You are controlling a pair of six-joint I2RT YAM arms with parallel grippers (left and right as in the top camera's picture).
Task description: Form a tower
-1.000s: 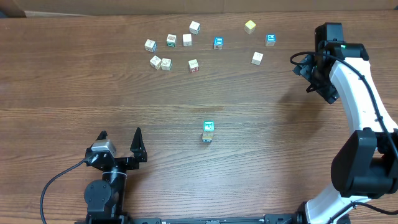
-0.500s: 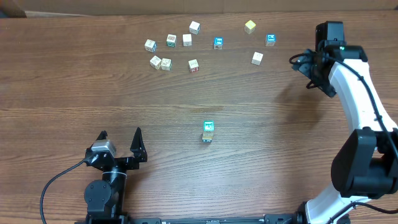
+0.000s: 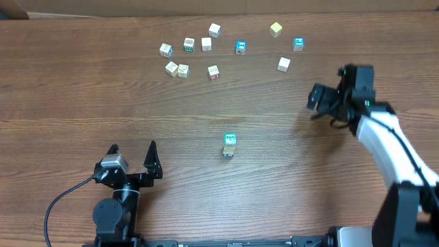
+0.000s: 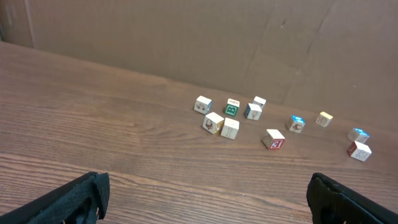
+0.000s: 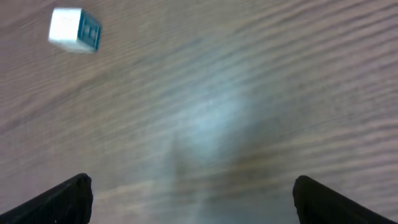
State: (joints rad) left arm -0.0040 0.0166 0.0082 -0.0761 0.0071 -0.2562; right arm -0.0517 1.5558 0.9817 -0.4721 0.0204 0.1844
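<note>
Wood-grain table [image 3: 82, 96] — tower [image 3: 230, 145] mid-surface, brown cardboard wall [image 4: 155, 37] behind loose cubes [image 4: 229, 127].

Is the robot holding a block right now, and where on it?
Nothing is held. The left tool and right tool are both open and empty; the tower stands alone.

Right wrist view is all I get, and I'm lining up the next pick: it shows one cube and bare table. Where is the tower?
Observer: The tower stands mid-table, cyan-green face on top, outside your frame.
Operator: Any other loose cubes?
Observer: Eleven loose cubes lie scattered along the far side of the table, all apart from the tower.
Operator: And the left gripper?
Observer: The left gripper sits open and empty near the front edge, left of the tower.
</note>
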